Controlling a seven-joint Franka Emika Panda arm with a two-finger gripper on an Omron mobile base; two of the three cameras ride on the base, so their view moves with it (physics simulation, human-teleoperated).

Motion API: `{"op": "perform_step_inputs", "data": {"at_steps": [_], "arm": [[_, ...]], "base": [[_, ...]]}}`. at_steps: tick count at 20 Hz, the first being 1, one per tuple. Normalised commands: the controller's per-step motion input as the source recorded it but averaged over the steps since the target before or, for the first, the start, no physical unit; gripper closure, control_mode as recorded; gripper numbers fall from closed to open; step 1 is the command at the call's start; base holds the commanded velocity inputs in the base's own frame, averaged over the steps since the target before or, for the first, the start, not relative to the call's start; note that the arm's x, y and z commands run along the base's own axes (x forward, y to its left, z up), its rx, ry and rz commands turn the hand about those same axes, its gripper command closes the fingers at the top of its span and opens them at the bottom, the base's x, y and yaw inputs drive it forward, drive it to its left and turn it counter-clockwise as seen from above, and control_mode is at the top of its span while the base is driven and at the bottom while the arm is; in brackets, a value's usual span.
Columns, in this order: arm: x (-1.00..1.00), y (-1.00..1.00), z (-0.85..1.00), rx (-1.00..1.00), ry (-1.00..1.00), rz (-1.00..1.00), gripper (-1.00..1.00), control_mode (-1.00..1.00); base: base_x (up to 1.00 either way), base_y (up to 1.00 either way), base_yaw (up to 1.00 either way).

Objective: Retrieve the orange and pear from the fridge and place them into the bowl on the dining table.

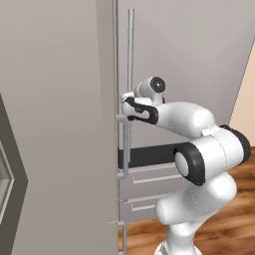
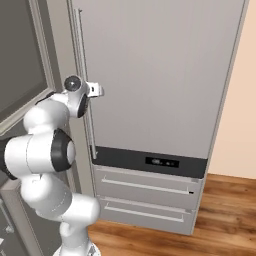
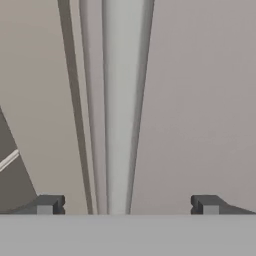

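the fridge [image 2: 155, 75] is seen shut, pale grey-beige across the centre and right of the right base view, a black strip low on its door. its bar handle [image 3: 121, 100] runs vertically, straight ahead between the tips of the gripper [image 3: 125, 205], which is spread wide and grasps nothing, the bar not yet touched.
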Motion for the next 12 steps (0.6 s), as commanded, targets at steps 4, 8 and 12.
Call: {"op": "perform_step_inputs", "data": {"at_steps": [4, 8, 12], "arm": [[0.63, 0.07, -0.03, 0.0, 0.0, 0.0, -1.0, -1.0], [0.66, 0.01, -0.03, 0.0, 0.0, 0.0, -1.0, -1.0], [0.67, 0.1, -0.04, 0.0, 0.0, 0.0, 1.0, -1.0]], "base": [[0.0, 0.0, 0.0], [0.0, 0.0, 0.0], [0.0, 0.0, 0.0]]}}
